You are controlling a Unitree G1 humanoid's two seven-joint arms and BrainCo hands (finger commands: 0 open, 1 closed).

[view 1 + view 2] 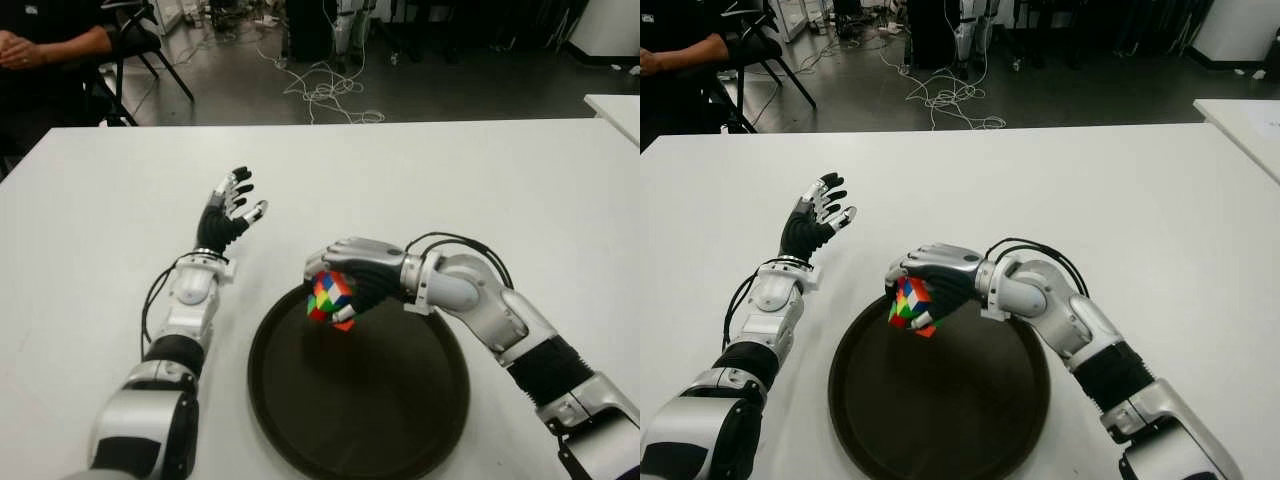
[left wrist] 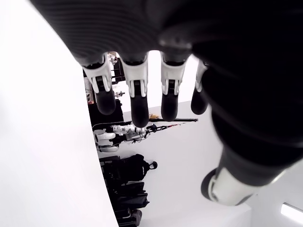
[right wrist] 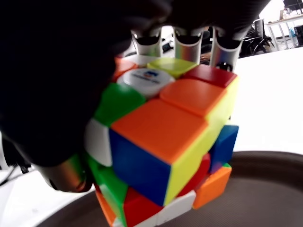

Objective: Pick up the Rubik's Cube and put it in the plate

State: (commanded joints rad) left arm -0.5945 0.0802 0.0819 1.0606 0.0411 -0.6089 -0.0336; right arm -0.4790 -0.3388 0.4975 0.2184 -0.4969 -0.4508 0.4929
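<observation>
My right hand is shut on the Rubik's Cube, a scrambled multicoloured cube. It holds the cube just above the far left part of the dark round plate, close to the rim. The fingers wrap over the cube's top and side. My left hand is raised over the white table to the left of the plate, fingers spread and holding nothing.
A person sits at the table's far left corner. Cables lie on the floor beyond the far edge. Another white table's corner shows at the far right.
</observation>
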